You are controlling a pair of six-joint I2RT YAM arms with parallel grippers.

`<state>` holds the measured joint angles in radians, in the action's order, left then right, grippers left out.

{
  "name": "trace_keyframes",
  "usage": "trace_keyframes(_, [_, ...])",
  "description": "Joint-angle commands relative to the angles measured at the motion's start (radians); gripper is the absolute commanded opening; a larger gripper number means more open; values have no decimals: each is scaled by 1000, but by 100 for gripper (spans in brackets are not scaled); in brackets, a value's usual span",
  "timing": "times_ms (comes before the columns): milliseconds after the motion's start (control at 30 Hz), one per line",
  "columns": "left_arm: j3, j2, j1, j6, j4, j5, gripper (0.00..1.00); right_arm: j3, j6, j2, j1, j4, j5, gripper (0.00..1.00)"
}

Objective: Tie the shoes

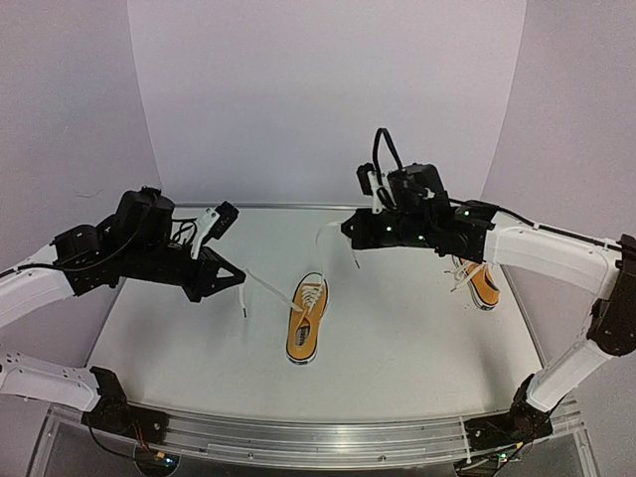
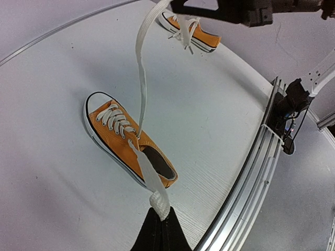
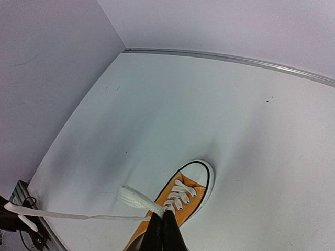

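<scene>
One orange shoe (image 1: 306, 332) with white toe cap lies mid-table, toe pointing away from the arms; it also shows in the left wrist view (image 2: 125, 145) and the right wrist view (image 3: 184, 200). My left gripper (image 1: 239, 278) is shut on one white lace (image 2: 157, 194), held taut to the shoe's left. My right gripper (image 1: 346, 228) hangs above and behind the shoe, shut on the other lace (image 3: 137, 199), which rises steeply from the eyelets (image 2: 140, 68). A second shoe (image 1: 483, 285) with loose laces lies at the right, partly hidden behind the right arm.
An aluminium rail (image 1: 328, 437) runs along the table's near edge. White backdrop walls (image 1: 328, 99) close in the back and both sides. The right arm's forearm (image 1: 547, 253) stretches over the second shoe. Cables and an arm base (image 2: 290, 112) sit by the rail.
</scene>
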<state>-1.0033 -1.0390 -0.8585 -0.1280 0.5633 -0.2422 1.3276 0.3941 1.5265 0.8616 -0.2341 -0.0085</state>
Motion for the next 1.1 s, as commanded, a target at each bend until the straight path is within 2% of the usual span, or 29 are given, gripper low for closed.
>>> trace_keyframes(0, [36, 18, -1, 28, -54, -30, 0, 34, 25, 71, 5, 136, -152, 0])
trace_keyframes(200, [81, -15, -7, 45, -48, -89, 0, 123, 53, 251, 55, 213, -227, 0])
trace_keyframes(400, [130, 42, -13, 38, -48, -122, 0, 359, 94, 514, 135, 221, -244, 0])
trace_keyframes(467, [142, 59, -14, 27, -44, -119, 0, 448, 111, 606, 154, 191, -279, 10])
trace_keyframes(533, [151, 69, -14, 18, -45, -124, 0, 478, 117, 639, 159, 171, -325, 31])
trace_keyframes(600, [164, 68, -14, 3, -58, -124, 0, 451, 114, 612, 159, 169, -316, 47])
trace_keyframes(667, [173, 43, -15, -7, -82, -119, 0, 405, 104, 554, 149, 163, -304, 57])
trace_keyframes(733, [169, 8, -14, -15, -97, -116, 0, 358, 96, 490, 129, 156, -298, 61])
trace_keyframes(833, [132, -69, -14, -45, -111, -26, 0, 276, 50, 418, 92, 126, -278, 63])
trace_keyframes(933, [71, -140, -11, -109, -139, 76, 0, 253, -33, 410, 71, 52, -276, 53])
trace_keyframes(1067, [12, -236, 47, -184, -181, 30, 0, 282, -119, 447, 70, -39, -274, 43])
